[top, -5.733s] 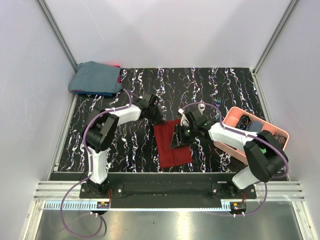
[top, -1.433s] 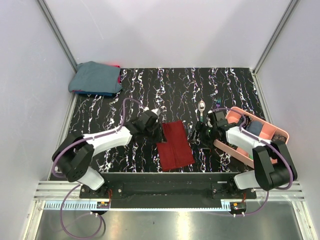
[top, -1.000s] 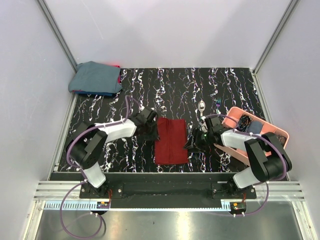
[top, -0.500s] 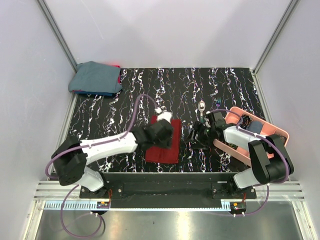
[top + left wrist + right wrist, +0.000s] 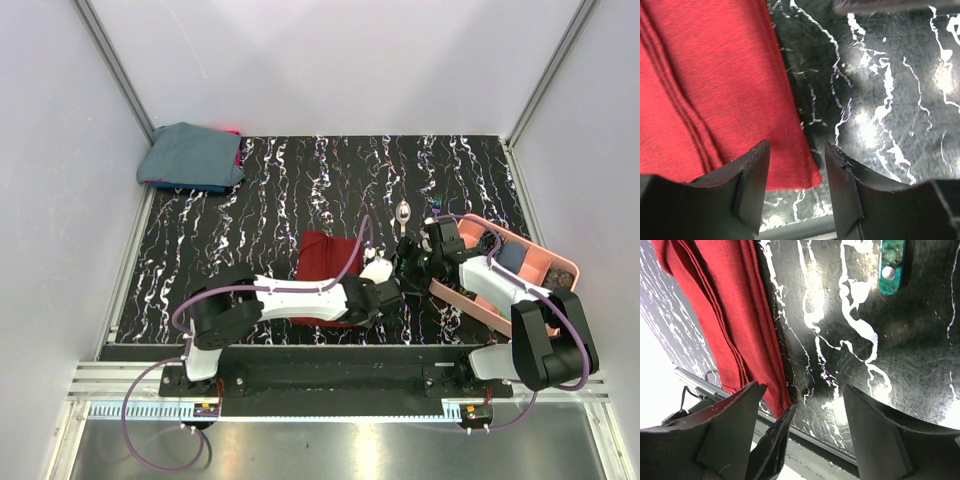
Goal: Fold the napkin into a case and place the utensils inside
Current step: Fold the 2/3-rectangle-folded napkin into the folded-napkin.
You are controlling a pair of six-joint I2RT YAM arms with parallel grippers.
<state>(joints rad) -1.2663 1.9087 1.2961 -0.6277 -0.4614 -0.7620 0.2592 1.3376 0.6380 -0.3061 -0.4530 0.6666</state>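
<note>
The dark red napkin (image 5: 322, 262) lies folded into a narrow rectangle near the table's front edge, with the left arm across its near end. My left gripper (image 5: 388, 291) hovers open at the napkin's near right corner (image 5: 805, 175), nothing between its fingers (image 5: 749, 182). Just right of it my right gripper (image 5: 406, 264) is low over the table and also open and empty. The right wrist view shows the napkin's layered edge (image 5: 730, 325) and the tip of a teal-green utensil handle (image 5: 891, 265). The spoon (image 5: 402, 214) lies behind the right gripper, with a small teal piece (image 5: 437, 207) beside it.
A pink compartment tray (image 5: 545, 262) holding cables sits at the right edge, close to the right arm. A blue-grey cloth bundle (image 5: 192, 155) rests in the far left corner. A dark pointed part (image 5: 771, 442) shows low between the right fingers. The table's metal front rail (image 5: 790, 231) lies just in front of the napkin.
The left arm has swung right across the napkin's near end to its near right corner, and its jaws have opened. The right gripper has opened wider and moved to the right.
</note>
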